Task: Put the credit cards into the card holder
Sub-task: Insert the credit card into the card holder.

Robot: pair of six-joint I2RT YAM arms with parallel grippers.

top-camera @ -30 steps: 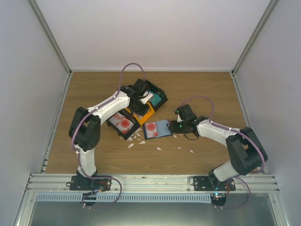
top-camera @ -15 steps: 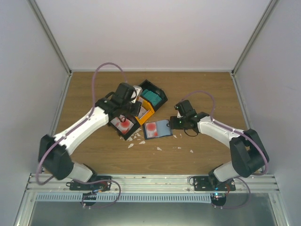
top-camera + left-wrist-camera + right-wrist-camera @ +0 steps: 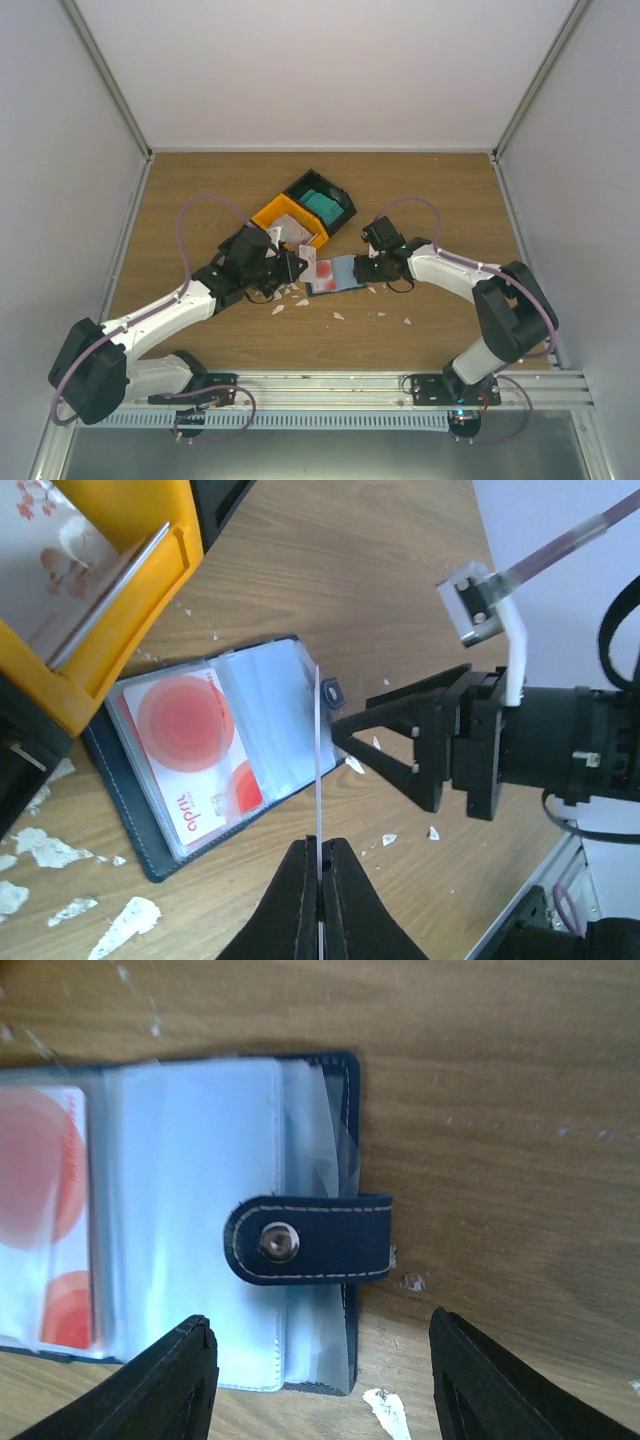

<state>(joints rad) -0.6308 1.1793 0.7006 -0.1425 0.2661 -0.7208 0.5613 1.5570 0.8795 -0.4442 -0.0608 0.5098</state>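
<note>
Wooden tabletop (image 3: 430,190): card holder (image 3: 265,715) lies open. Left gripper (image 3: 318,855) pinches a credit card (image 3: 318,760) by one end; thin, stiff, likely slick. Right gripper (image 3: 325,1380) spread wide above the holder.

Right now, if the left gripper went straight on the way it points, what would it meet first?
Probably the card holder: the card in the left gripper aims at it near the snap; depth unclear.

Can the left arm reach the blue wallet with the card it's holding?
Probably yes. The left gripper pinches the card close to the open wallet, whose clear pockets face up. The right gripper stands open at the snap tab side, not over those pockets.
</note>
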